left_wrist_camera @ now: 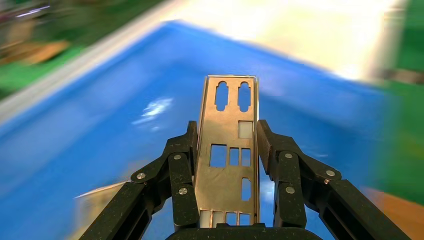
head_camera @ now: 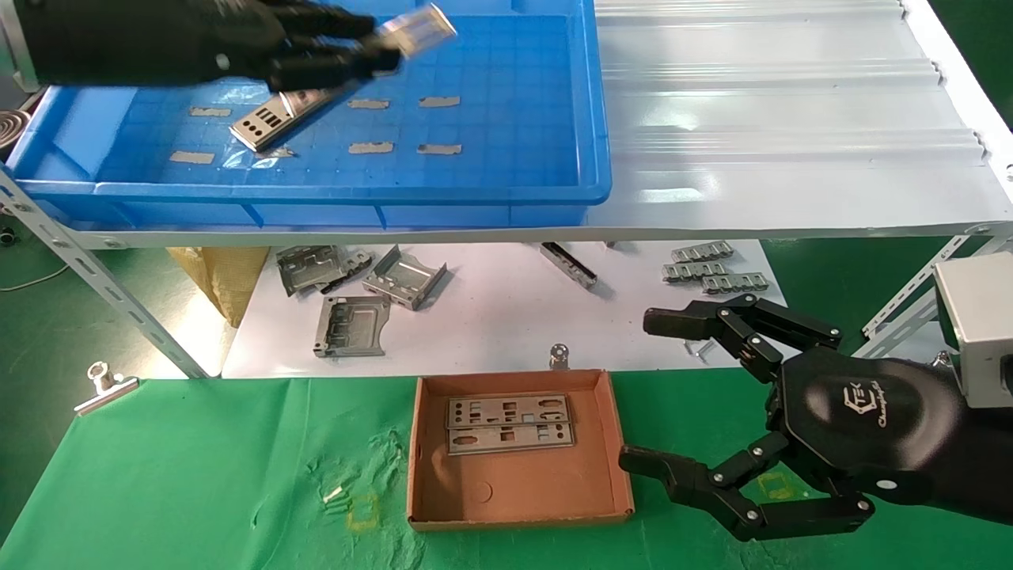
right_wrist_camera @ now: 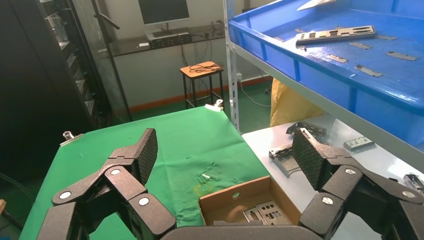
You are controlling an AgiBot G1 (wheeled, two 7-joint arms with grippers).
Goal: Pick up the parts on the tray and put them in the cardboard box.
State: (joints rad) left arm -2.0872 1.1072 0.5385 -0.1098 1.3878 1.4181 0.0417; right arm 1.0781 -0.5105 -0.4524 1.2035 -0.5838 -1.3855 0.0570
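Left end effector [head_camera: 348, 47] grips plate [head_camera: 415, 30] above tray [head_camera: 506, 170]; box [head_camera: 518, 507] lies below, toward robot; right end effector [head_camera: 688, 396] open, nearer box.

Bright overhead light glares off the white shelf [head_camera: 791, 119]; left wrist background smeared by blur

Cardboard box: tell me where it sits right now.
In the head view, the cardboard box sits low and centre on the green cloth, just left of the open right gripper, holding two plates.

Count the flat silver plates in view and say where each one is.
4: one held in the left gripper above the tray, one lying in the tray, two in the cardboard box.
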